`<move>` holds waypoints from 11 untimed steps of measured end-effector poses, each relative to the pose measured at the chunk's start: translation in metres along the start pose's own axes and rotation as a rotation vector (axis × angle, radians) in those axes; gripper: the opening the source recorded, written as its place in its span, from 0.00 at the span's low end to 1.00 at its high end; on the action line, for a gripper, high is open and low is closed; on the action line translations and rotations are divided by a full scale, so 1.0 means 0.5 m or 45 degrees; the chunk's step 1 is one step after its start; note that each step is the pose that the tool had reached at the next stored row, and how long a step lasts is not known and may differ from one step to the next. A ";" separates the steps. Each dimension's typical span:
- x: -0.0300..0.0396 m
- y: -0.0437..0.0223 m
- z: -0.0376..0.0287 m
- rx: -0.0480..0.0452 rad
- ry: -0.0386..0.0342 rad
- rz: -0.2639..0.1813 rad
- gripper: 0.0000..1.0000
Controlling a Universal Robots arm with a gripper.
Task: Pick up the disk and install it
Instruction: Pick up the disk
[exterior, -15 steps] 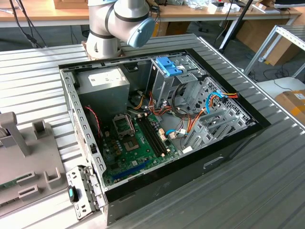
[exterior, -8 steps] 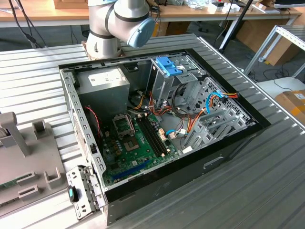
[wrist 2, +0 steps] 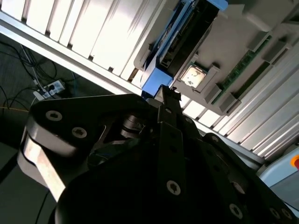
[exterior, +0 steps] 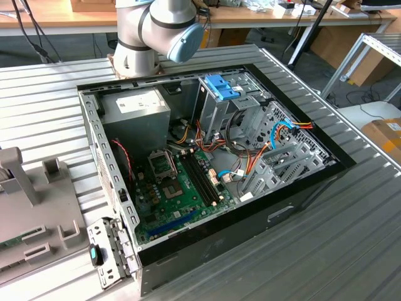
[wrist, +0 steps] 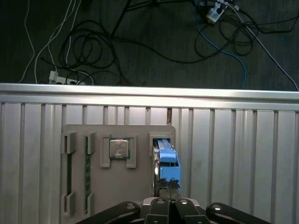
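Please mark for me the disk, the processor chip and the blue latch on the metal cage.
the disk (wrist: pixel 167 160): first wrist view, on its blue rail.
the processor chip (wrist: pixel 119 148): first wrist view, middle of its metal lid.
the blue latch (exterior: pixel 221 86): exterior view, middle of its top face.
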State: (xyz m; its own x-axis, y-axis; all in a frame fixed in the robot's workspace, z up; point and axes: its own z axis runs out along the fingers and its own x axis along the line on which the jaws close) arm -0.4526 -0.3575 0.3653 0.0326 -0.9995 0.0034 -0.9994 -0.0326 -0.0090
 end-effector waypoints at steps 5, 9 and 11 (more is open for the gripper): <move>-0.002 -0.001 0.003 0.000 0.0000 -0.004 0.11; -0.002 -0.001 0.003 0.000 0.0000 -0.003 0.11; -0.002 -0.001 0.003 0.000 0.0000 -0.004 0.24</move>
State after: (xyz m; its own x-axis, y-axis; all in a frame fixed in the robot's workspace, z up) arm -0.4520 -0.3565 0.3635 0.0354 -0.9994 0.0034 -0.9993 -0.0354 -0.0090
